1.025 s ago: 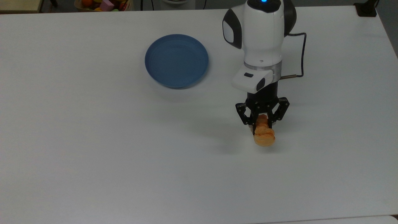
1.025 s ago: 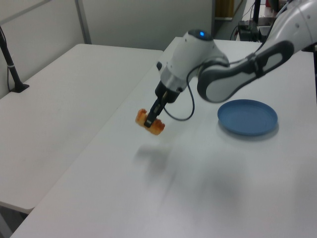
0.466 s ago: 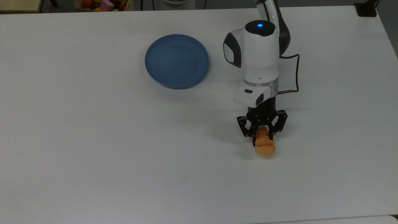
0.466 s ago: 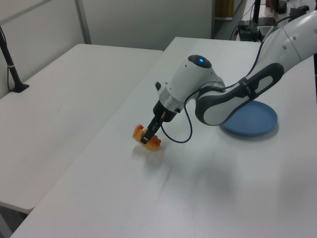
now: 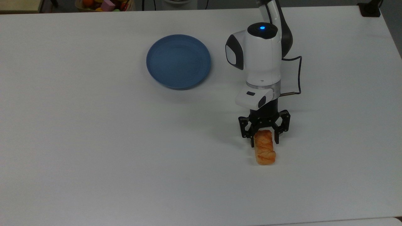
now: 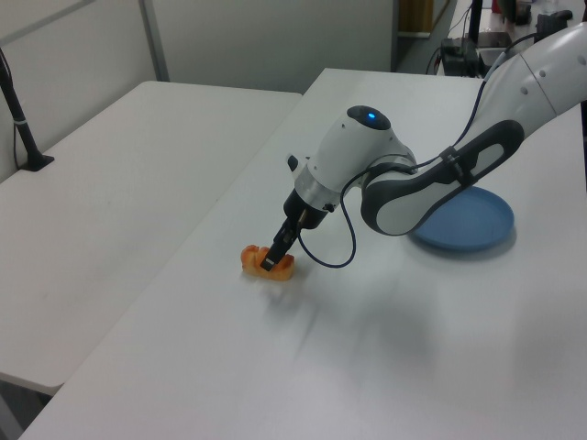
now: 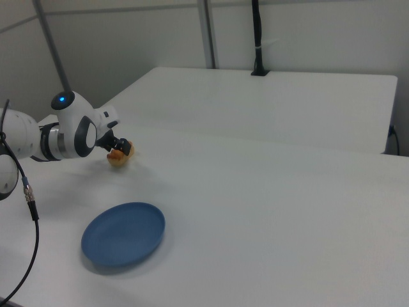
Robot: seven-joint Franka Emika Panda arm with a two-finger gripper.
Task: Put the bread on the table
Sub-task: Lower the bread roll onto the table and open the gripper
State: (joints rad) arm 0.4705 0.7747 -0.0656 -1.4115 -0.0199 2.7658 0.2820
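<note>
White and matte, the surface (image 5: 94, 150) carries the scene. On it the jaws (image 5: 264, 140) of the arm (image 5: 260, 59) stand parted — one black finger (image 5: 252, 140) on each side of the bread's (image 5: 264, 148) near end, with narrow gaps visible in the top view, so they straddle the loaf rather than pinch it. The bread lies flat on the surface, braided top up, its long axis running toward the top view's bottom edge and reaching out past the fingertips. In the left view the bread (image 6: 261, 262) rests under the jaws (image 6: 271, 261). A round blue plate (image 5: 178, 61) sits well apart, toward the top view's upper left.
</note>
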